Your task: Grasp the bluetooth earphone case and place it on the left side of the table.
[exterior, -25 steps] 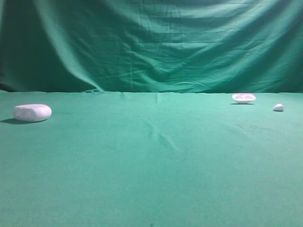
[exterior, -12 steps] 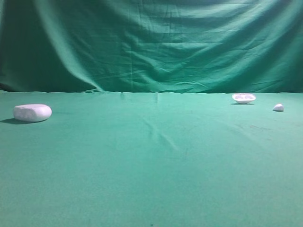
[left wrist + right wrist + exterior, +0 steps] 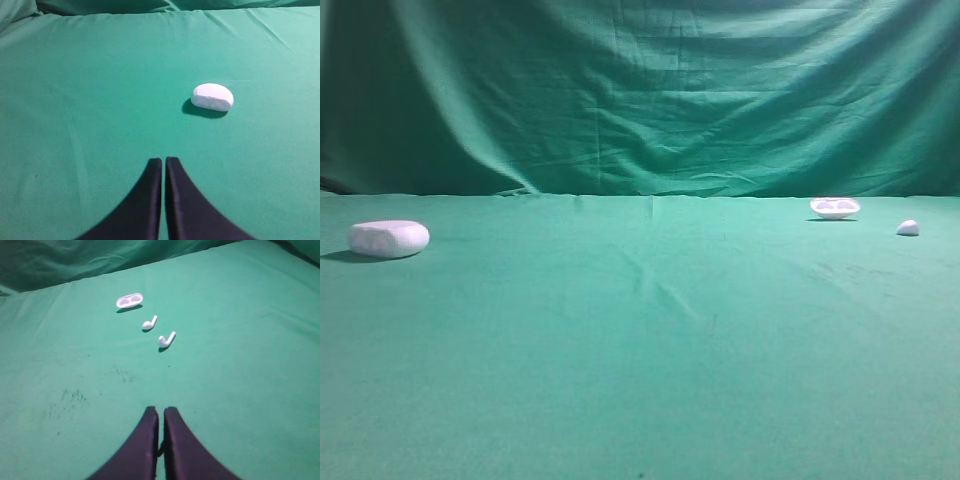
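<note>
Left gripper: dark fingers lying together, tips nearly touching, nothing between them. It is hanging over bare green cloth of the table. The case is sitting ahead and to the right of the tips, well apart from them, casting a dark shadow on its near-left side.

Right gripper: fingers pressed together, nothing held. It is hovering over cloth with faint dark speckling to its front-left. Farther out, two earbuds are lying near each other: the nearer earbud and the farther earbud, stems pointing up-right. Beyond them, near the table's far edge, the tray is resting with two hollows facing up.

In the high view, neither gripper is showing. The case is lying at the far left of the table, alone. The tray is sitting far right, with a small white blob just right of it. A wrinkled green curtain is hanging behind.
</note>
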### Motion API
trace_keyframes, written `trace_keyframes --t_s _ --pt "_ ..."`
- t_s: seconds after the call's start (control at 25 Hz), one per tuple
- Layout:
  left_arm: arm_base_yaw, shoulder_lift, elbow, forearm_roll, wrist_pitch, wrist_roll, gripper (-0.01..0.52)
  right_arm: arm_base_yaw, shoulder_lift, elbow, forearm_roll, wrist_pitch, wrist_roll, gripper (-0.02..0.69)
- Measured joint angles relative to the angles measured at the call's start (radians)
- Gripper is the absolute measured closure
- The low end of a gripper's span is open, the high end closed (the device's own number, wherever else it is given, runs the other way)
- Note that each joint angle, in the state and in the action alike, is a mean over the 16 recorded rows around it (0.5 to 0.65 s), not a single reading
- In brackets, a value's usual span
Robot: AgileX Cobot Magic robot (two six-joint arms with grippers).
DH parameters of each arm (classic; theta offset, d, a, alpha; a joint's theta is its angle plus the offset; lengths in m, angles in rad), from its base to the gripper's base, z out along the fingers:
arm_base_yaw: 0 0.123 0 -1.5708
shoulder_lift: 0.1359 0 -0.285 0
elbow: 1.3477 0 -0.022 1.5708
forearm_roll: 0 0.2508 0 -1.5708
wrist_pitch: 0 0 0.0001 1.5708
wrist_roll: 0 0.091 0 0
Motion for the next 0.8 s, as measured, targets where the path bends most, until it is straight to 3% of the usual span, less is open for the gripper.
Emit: trace_keyframes --t_s 0.8 --pt "0.000 0.000 0.000 0.000 0.000 0.000 0.514 0.000 0.000 0.000 0.000 0.000 0.000 0.665"
